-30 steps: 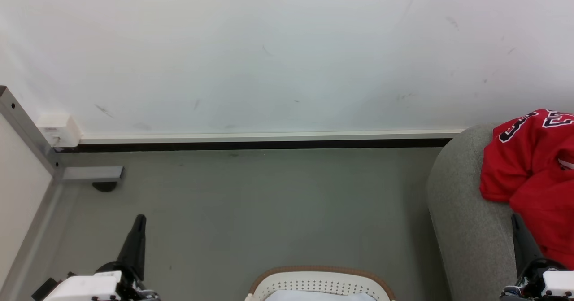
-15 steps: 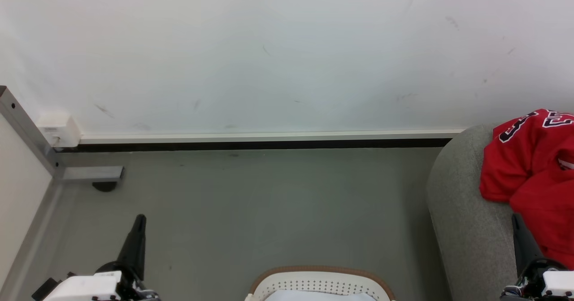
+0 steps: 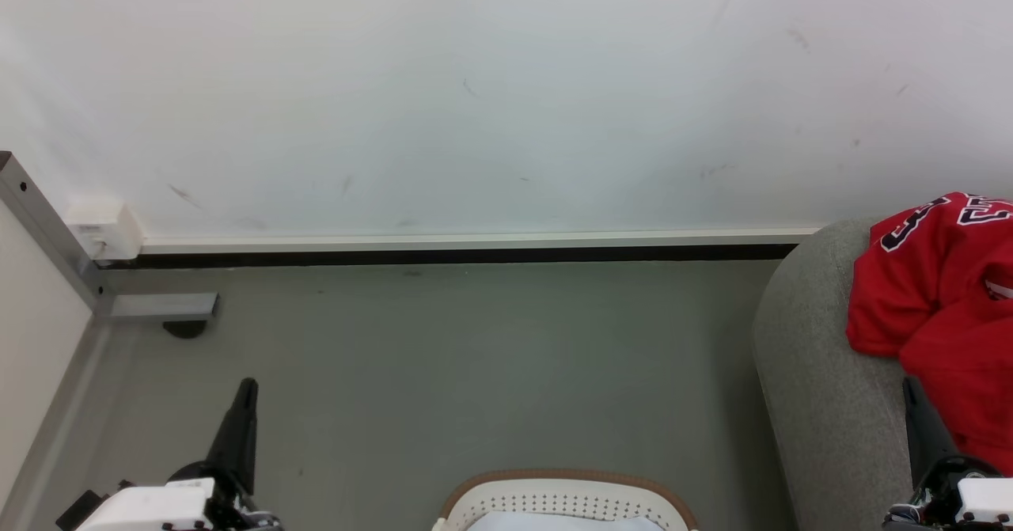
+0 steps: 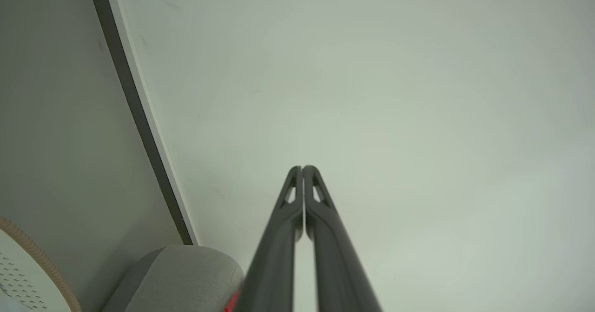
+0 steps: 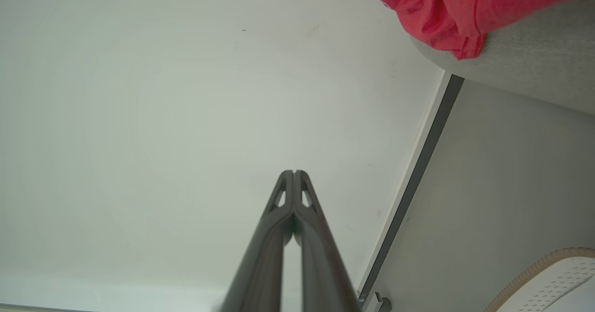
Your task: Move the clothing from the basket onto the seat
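Left claw [image 3: 247, 388] and right claw [image 3: 910, 384] shut, empty, unmoved this second | clothing [image 3: 942, 293] heaped on seat [image 3: 815, 373] | basket [image 3: 562, 479] mostly hidden from us; we judge transfer nearly done.

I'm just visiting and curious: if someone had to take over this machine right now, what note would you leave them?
Left gripper: shut, empty, above the floor.
Right gripper: shut, empty, by the seat.
Red clothing lies heaped on the seat: that much is done.
Basket stands on the floor between the grippers; its inside is mostly cut off, so check for leftovers.
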You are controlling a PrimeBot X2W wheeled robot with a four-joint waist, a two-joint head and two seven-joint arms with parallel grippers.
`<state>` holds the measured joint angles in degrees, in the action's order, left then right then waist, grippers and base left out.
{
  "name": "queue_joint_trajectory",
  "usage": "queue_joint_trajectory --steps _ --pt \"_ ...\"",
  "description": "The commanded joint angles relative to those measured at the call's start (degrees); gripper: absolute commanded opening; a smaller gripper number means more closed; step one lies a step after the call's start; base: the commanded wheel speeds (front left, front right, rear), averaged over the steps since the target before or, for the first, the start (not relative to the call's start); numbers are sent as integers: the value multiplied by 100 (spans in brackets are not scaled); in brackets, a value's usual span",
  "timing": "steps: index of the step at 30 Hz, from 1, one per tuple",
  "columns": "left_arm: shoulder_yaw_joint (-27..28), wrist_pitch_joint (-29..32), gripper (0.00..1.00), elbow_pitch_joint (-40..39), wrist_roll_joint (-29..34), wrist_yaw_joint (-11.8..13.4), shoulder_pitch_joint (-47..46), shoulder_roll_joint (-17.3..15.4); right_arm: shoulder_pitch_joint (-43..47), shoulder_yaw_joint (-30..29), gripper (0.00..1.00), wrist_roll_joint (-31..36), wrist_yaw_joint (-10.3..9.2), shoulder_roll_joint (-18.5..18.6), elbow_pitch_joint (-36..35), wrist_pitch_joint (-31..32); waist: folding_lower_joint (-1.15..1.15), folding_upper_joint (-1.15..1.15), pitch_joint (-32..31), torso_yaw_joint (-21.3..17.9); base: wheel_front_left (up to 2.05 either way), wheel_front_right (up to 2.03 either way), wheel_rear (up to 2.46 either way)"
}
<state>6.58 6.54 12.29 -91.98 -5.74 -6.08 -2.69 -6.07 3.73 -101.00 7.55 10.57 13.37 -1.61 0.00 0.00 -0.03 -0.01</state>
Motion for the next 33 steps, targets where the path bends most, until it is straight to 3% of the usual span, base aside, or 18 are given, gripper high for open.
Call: queue_joint_trajectory --steps 1,33 --pt "14 22 0 2 -67 17 -55 -36 -65 10 0 -70 -12 31 -10 -25 0 0 0 0 0 0 0" --pt "14 22 0 2 -67 17 -55 -36 -64 35 0 -95 -12 51 -14 -43 0 0 0 0 0 0 0"
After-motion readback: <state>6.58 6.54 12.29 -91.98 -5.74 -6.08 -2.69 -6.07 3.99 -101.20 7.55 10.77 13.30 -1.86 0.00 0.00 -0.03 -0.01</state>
